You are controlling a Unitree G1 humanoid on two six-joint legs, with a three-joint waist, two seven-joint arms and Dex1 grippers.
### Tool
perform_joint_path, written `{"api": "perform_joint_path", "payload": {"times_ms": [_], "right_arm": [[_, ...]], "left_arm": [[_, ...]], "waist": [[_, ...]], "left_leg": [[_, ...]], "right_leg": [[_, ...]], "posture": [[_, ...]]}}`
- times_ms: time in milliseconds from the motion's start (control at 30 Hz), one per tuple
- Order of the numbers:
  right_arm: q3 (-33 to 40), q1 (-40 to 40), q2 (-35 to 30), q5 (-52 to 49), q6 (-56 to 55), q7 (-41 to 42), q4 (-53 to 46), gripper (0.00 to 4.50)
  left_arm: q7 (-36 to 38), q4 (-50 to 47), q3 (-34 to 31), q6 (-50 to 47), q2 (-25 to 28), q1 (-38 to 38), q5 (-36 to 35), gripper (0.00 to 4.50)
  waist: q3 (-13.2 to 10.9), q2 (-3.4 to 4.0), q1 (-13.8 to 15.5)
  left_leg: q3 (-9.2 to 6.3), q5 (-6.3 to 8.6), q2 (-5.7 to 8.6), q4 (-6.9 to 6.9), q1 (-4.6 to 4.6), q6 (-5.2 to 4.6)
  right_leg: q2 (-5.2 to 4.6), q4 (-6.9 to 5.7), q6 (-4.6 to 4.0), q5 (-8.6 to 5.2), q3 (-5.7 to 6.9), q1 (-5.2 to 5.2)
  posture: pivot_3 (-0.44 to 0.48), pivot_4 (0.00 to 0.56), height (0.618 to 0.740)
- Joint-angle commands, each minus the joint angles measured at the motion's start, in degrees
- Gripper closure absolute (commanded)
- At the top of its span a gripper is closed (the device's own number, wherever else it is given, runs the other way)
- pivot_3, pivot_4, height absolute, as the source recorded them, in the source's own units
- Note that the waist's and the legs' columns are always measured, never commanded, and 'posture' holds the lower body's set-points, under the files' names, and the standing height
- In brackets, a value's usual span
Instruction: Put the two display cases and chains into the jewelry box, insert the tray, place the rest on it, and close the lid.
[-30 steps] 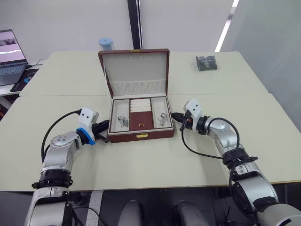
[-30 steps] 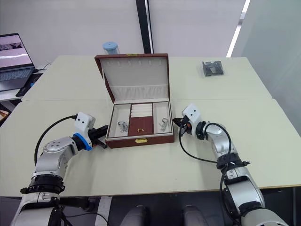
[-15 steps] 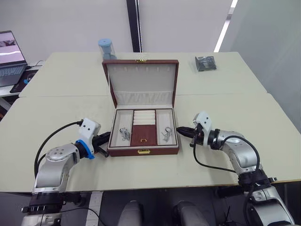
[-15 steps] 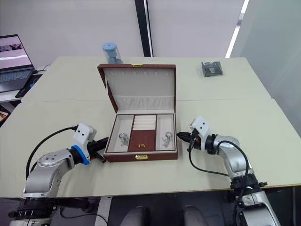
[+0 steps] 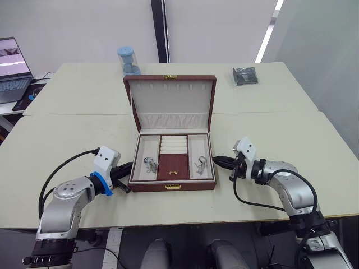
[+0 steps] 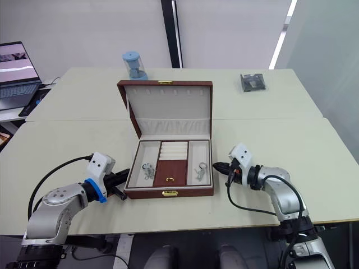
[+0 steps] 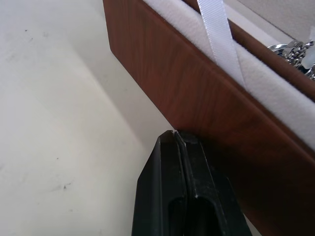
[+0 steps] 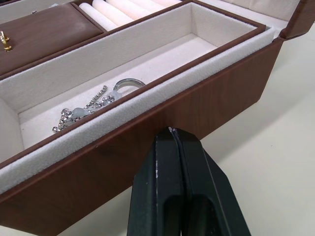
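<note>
Here the jewelry box [image 5: 173, 168] sat open on the surface [image 5: 67, 131], its lid [image 5: 170, 103] upright. The left end effector [image 5: 124, 170] and right end effector [image 5: 218, 161], fingers pressed together, flanked its sides, with chains [image 5: 148, 163] inside.

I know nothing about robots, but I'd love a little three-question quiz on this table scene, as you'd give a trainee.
1. True or false: the lid of the jewelry box is shut.
2. Multiple choice: where are the two grippers?
A. Both inside the box.
B. The left gripper at the box's left side, the right gripper at its right side.
C. Both above the lid.
3. Fill in: the fingers of each gripper are pressed ____.

Key
1. False: it stands open behind the tray, which holds jewelry.
2. B.
3. Together, holding nothing.
</note>
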State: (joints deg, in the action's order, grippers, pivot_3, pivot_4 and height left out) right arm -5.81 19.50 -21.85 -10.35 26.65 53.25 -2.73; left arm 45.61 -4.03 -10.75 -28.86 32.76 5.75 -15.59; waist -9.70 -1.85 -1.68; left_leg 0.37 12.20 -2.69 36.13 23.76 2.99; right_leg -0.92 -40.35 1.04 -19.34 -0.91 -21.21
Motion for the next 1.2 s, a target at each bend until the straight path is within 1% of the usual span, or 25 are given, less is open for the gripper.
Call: {"api": "perform_joint_path", "payload": {"times_ms": [33, 500, 700, 867, 967, 1033, 1133, 1200], "right_arm": [[-5.23, 0.90, 2.72, -2.02, -1.01, 2.00, -1.65, 4.47], [-5.18, 0.92, 3.00, -1.71, -1.95, 1.84, -0.87, 4.47], [-2.72, 0.38, 1.66, -2.23, -1.71, 1.03, -1.91, 4.47], [3.04, -1.39, -1.76, -5.46, 0.05, 1.21, -1.99, 4.47], [5.12, -1.06, -4.00, -6.38, -0.76, 1.00, -0.02, 4.47], [6.70, 1.03, -4.63, -7.04, -1.96, 0.54, 2.59, 4.47], [7.96, 5.06, -3.78, -7.49, -4.36, -0.61, 6.96, 4.47], [8.27, 8.35, -2.72, -7.21, -6.70, -1.42, 11.00, 4.47]], "left_arm": [[4.62, -4.89, 5.56, -1.33, -2.12, -0.34, -4.59, 4.50], [4.57, -3.60, 4.47, -0.16, -1.86, -0.34, -3.75, 4.50], [4.34, 1.16, -0.73, 7.33, -2.07, -0.89, -3.51, 4.50], [4.69, 2.39, -4.49, 14.52, -1.61, -2.73, -4.02, 4.50], [4.73, 1.00, -7.29, 17.81, -1.29, -4.28, -5.86, 4.50], [5.57, -0.82, -9.79, 22.19, -0.90, -6.57, -7.01, 4.50], [6.80, -5.22, -13.13, 23.13, -0.14, -11.48, -9.94, 4.50], [6.21, -9.61, -15.93, 22.04, -0.96, -14.56, -14.16, 4.50]], "waist": [[0.00, 0.00, 0.00], [0.00, 0.00, -0.03], [-0.01, 0.00, -0.03], [-0.03, -0.03, 0.01], [-0.03, -0.03, 0.02], [-0.03, -0.04, -0.01], [-0.04, -0.03, -0.57], [-0.05, -0.02, -0.72]], "left_leg": [[0.00, 0.00, 0.00, 0.00, 0.00, 0.00], [0.00, 0.00, -0.01, 0.00, -0.01, 0.00], [-0.03, 0.00, -0.02, -0.01, 0.00, 0.00], [-0.04, 0.00, -0.03, -0.01, 0.07, 0.00], [-0.02, 0.00, 0.00, -0.01, 0.09, 0.00], [-0.04, 0.00, -0.01, -0.01, 0.07, 0.00], [0.03, 0.00, -0.04, -0.03, 0.02, 0.00], [0.01, 0.00, -0.07, -0.06, 0.02, 0.00]], "right_leg": [[0.00, 0.00, 0.00, 0.00, 0.00, 0.00], [0.01, 0.00, 0.00, 0.00, 0.00, 0.00], [0.02, -0.01, 0.00, 0.00, 0.02, 0.00], [0.03, 0.02, 0.00, 0.00, 0.03, -0.06], [-0.02, 0.05, -0.01, 0.00, 0.02, -0.05], [-0.03, 0.05, -0.01, 0.00, 0.04, -0.03], [0.00, 0.04, -0.02, 0.01, -0.02, -0.04], [0.04, 0.03, -0.02, 0.01, 0.00, -0.06]], "posture": [[0.000, 0.150, 0.740], [0.000, 0.150, 0.740], [0.000, 0.150, 0.740], [0.000, 0.150, 0.740], [0.000, 0.150, 0.740], [0.000, 0.150, 0.740], [0.000, 0.150, 0.740], [0.000, 0.150, 0.740]]}}
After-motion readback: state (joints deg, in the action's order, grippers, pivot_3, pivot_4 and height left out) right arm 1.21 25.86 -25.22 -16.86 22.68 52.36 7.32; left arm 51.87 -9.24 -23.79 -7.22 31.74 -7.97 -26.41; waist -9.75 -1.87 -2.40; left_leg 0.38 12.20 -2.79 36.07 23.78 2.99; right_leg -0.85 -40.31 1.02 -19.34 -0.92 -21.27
